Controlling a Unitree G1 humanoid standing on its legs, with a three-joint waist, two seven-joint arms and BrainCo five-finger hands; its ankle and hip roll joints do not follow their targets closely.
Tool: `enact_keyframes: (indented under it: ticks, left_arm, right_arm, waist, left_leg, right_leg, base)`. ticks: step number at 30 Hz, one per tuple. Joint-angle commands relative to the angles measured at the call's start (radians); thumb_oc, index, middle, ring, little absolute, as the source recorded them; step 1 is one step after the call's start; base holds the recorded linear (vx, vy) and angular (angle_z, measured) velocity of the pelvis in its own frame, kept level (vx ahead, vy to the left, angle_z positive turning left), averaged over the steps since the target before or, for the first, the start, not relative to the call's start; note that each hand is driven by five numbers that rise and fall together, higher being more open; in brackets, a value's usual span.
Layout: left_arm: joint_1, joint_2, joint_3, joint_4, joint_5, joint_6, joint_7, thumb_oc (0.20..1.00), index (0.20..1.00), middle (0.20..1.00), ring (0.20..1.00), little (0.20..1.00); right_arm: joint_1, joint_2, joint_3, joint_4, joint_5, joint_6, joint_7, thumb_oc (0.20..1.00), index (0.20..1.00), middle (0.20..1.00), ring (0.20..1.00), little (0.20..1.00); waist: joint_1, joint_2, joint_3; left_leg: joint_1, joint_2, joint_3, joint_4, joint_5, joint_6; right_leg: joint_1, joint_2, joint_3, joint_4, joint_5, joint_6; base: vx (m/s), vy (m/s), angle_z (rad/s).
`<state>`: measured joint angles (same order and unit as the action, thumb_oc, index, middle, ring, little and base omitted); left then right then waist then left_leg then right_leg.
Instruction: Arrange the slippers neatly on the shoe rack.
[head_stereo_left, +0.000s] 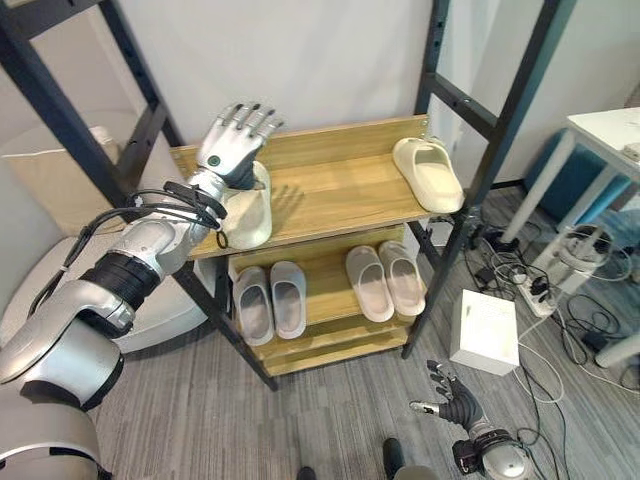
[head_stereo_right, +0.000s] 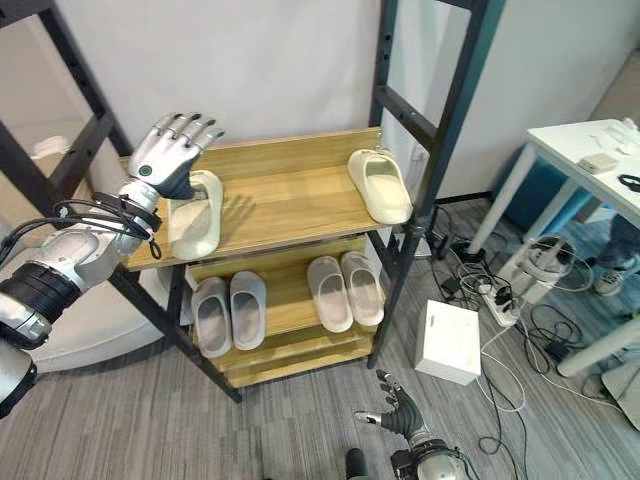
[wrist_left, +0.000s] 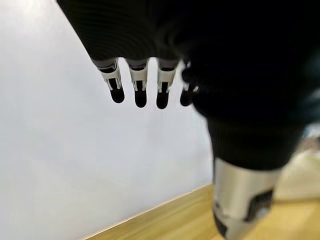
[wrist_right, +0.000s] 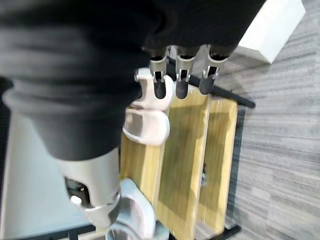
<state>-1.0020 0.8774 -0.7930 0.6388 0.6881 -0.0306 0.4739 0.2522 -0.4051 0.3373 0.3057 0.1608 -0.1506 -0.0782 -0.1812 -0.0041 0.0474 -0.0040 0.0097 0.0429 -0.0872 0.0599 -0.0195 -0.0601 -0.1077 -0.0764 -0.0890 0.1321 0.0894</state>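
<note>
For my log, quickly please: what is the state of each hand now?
Left hand: open, fingers straight, raised above the cream slipper on the top shelf, holding nothing.
Right hand: open, low near the floor, holding nothing.

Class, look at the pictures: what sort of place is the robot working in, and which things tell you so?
Probably an office or lab corner set up for testing, not a home: a white desk, a power strip with tangled cables on grey flooring, and a wooden shoe rack holding slippers against a plain wall.

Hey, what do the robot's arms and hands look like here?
Silver-grey jointed arms with black ribbed bands. The left hand has silver fingers with dark tips, a small green dot on its back and black cables looping at the wrist. The right hand looks darker, with silver at the wrist.
</note>
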Motion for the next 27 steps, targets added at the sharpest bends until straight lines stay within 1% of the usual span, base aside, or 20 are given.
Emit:
enact_keyframes:
  ticks: [1,2,4,5,11,12,13,14,15,16,18,19,20,21,23,25,27]
  left_arm:
    - [-0.211,0.019,0.021,0.087,0.018,0.052,0.029,1.0,1.0,1.0,1.0,1.0]
    - [-0.222,0.017,0.015,0.14,0.016,0.062,0.03,1.0,1.0,1.0,1.0,1.0]
    - [-0.241,0.012,0.004,0.187,0.011,0.071,0.031,1.0,1.0,1.0,1.0,1.0]
    - [-0.269,0.016,-0.015,0.249,0.01,0.083,0.026,1.0,1.0,1.0,1.0,1.0]
    - [-0.3,0.021,-0.052,0.355,0.004,0.088,0.001,1.0,1.0,1.0,1.0,1.0]
    - [-0.294,0.022,-0.049,0.363,0.004,0.087,-0.002,0.937,0.937,0.937,0.937,0.937]
    - [-0.296,0.026,-0.052,0.362,0.0,0.084,-0.007,0.589,0.589,0.589,0.589,0.589]
    - [-0.295,0.028,-0.051,0.364,-0.002,0.083,-0.011,0.545,0.545,0.545,0.545,0.545]
    - [-0.291,0.026,-0.048,0.368,-0.005,0.082,-0.013,0.31,0.31,0.31,0.31,0.31]
    - [-0.287,0.026,-0.043,0.369,-0.008,0.081,-0.017,0.2,0.2,0.2,0.2,0.2]
    - [-0.271,0.021,-0.036,0.375,-0.01,0.077,-0.017,0.203,0.203,0.203,0.203,0.203]
    - [-0.263,0.017,-0.029,0.382,-0.015,0.077,-0.018,0.225,0.225,0.225,0.225,0.225]
    - [-0.262,0.017,-0.029,0.382,-0.015,0.077,-0.018,0.225,0.225,0.225,0.225,0.225]
    - [-0.255,0.011,-0.022,0.385,-0.021,0.074,-0.021,0.2,0.2,0.2,0.2,0.2]
    - [-0.25,0.008,-0.018,0.382,-0.023,0.073,-0.021,0.2,0.2,0.2,0.2,0.2]
    - [-0.202,-0.025,0.034,0.38,-0.061,0.064,-0.03,0.2,0.2,0.2,0.2,0.2]
    - [-0.201,-0.025,0.034,0.379,-0.061,0.064,-0.03,0.2,0.2,0.2,0.2,0.2]
  right_arm:
    - [-0.037,-0.022,-0.037,-0.064,0.023,-0.06,0.0,1.0,1.0,1.0,1.0,1.0]
    - [-0.025,-0.023,-0.04,-0.069,0.021,-0.062,0.0,1.0,1.0,1.0,1.0,1.0]
    - [-0.014,-0.023,-0.045,-0.073,0.02,-0.062,-0.001,1.0,1.0,1.0,1.0,1.0]
    - [-0.002,-0.024,-0.054,-0.079,0.023,-0.064,-0.005,1.0,1.0,1.0,1.0,1.0]
    - [0.014,-0.016,-0.061,-0.089,0.035,-0.065,-0.005,1.0,1.0,1.0,1.0,1.0]
    - [0.016,-0.014,-0.06,-0.089,0.036,-0.066,-0.004,1.0,1.0,1.0,1.0,1.0]
    - [0.02,-0.018,-0.064,-0.088,0.043,-0.066,0.001,1.0,1.0,1.0,1.0,1.0]
    - [0.021,-0.021,-0.066,-0.086,0.045,-0.067,0.001,1.0,1.0,1.0,1.0,1.0]
    - [0.02,-0.022,-0.067,-0.084,0.046,-0.067,0.002,1.0,1.0,1.0,1.0,1.0]
    - [0.021,-0.023,-0.069,-0.083,0.048,-0.068,0.003,1.0,1.0,1.0,1.0,1.0]
    - [0.019,-0.021,-0.068,-0.077,0.05,-0.069,0.003,1.0,1.0,1.0,1.0,1.0]
    - [0.019,-0.022,-0.068,-0.075,0.05,-0.07,0.001,1.0,1.0,1.0,1.0,1.0]
    - [0.019,-0.022,-0.068,-0.075,0.05,-0.07,0.001,1.0,1.0,1.0,1.0,1.0]
    - [0.018,-0.025,-0.068,-0.073,0.052,-0.069,0.004,1.0,1.0,1.0,1.0,1.0]
    - [0.015,-0.025,-0.067,-0.071,0.051,-0.069,0.002,1.0,1.0,1.0,1.0,1.0]
    - [0.004,-0.022,-0.065,-0.043,0.038,-0.066,-0.009,1.0,1.0,1.0,1.0,1.0]
    - [0.004,-0.022,-0.065,-0.042,0.038,-0.067,-0.01,1.0,1.0,1.0,1.0,1.0]
  waist:
    - [0.008,0.004,0.053]
    - [0.002,0.001,0.055]
    - [-0.003,-0.001,0.056]
    - [-0.009,-0.006,0.061]
    - [-0.016,-0.015,0.065]
    - [-0.017,-0.016,0.066]
    - [-0.017,-0.018,0.066]
    - [-0.017,-0.02,0.066]
    - [-0.017,-0.021,0.066]
    - [-0.017,-0.023,0.066]
    - [-0.017,-0.026,0.066]
    - [-0.018,-0.027,0.069]
    - [-0.018,-0.027,0.07]
    - [-0.017,-0.029,0.071]
    - [-0.016,-0.03,0.075]
    - [-0.009,-0.035,0.077]
    - [-0.01,-0.034,0.079]
  left_leg:
    - [0.091,-0.023,-0.034,0.0,-0.214,0.058]
    - [0.095,-0.019,-0.028,0.0,-0.221,0.057]
    - [0.096,-0.018,-0.021,0.0,-0.222,0.057]
    - [0.091,-0.017,-0.017,0.0,-0.223,0.057]
    - [0.083,-0.016,-0.004,0.0,-0.225,0.059]
    - [0.082,-0.016,-0.004,0.0,-0.226,0.059]
    - [0.082,-0.016,-0.003,0.0,-0.227,0.06]
    - [0.082,-0.015,-0.002,0.0,-0.227,0.06]
    - [0.082,-0.015,-0.001,0.0,-0.228,0.06]
    - [0.082,-0.015,0.0,0.0,-0.229,0.061]
    - [0.076,-0.017,0.001,0.0,-0.226,0.062]
    - [0.078,-0.016,0.001,0.0,-0.229,0.062]
    - [0.079,-0.016,0.001,0.0,-0.229,0.061]
    - [0.077,-0.016,0.001,0.0,-0.23,0.062]
    - [0.077,-0.016,0.002,0.0,-0.23,0.062]
    - [0.074,-0.019,-0.001,0.0,-0.226,0.064]
    - [0.079,-0.017,-0.002,0.0,-0.23,0.063]
  right_leg:
    - [0.106,0.014,-0.013,0.002,-0.195,0.044]
    - [0.108,0.017,-0.012,0.002,-0.197,0.045]
    - [0.105,0.019,-0.009,0.002,-0.198,0.045]
    - [0.097,0.023,-0.004,0.002,-0.197,0.046]
    - [0.083,0.026,0.005,0.002,-0.193,0.05]
    - [0.082,0.027,0.007,0.002,-0.193,0.05]
    - [0.081,0.027,0.007,0.002,-0.193,0.051]
    - [0.081,0.027,0.006,0.002,-0.192,0.051]
    - [0.08,0.027,0.007,0.002,-0.193,0.051]
    - [0.08,0.028,0.007,0.002,-0.193,0.052]
    - [0.073,0.027,0.009,0.002,-0.19,0.052]
    - [0.075,0.028,0.009,0.002,-0.192,0.053]
    - [0.076,0.028,0.008,0.002,-0.192,0.053]
    - [0.074,0.027,0.009,0.002,-0.191,0.053]
    - [0.074,0.027,0.007,0.002,-0.192,0.053]
    - [0.074,0.027,0.005,0.002,-0.193,0.05]
    - [0.079,0.028,0.004,0.002,-0.196,0.05]
  base:
    - [0.07,-0.009,-0.06]
    - [0.05,-0.006,-0.06]
    - [0.08,-0.003,-0.15]
    - [0.06,0.002,-0.19]
    - [0.05,0.008,-0.04]
    - [0.0,0.0,0.0]
    - [0.03,0.011,-0.01]
    - [0.03,0.011,-0.01]
    - [0.0,0.0,0.0]
    - [0.0,0.0,0.0]
    - [0.0,0.0,0.0]
    - [0.0,0.0,0.0]
    - [0.0,0.0,0.0]
    - [0.0,0.0,0.0]
    - [0.0,0.0,0.0]
    - [-0.02,-0.012,0.0]
    - [0.0,0.0,0.0]
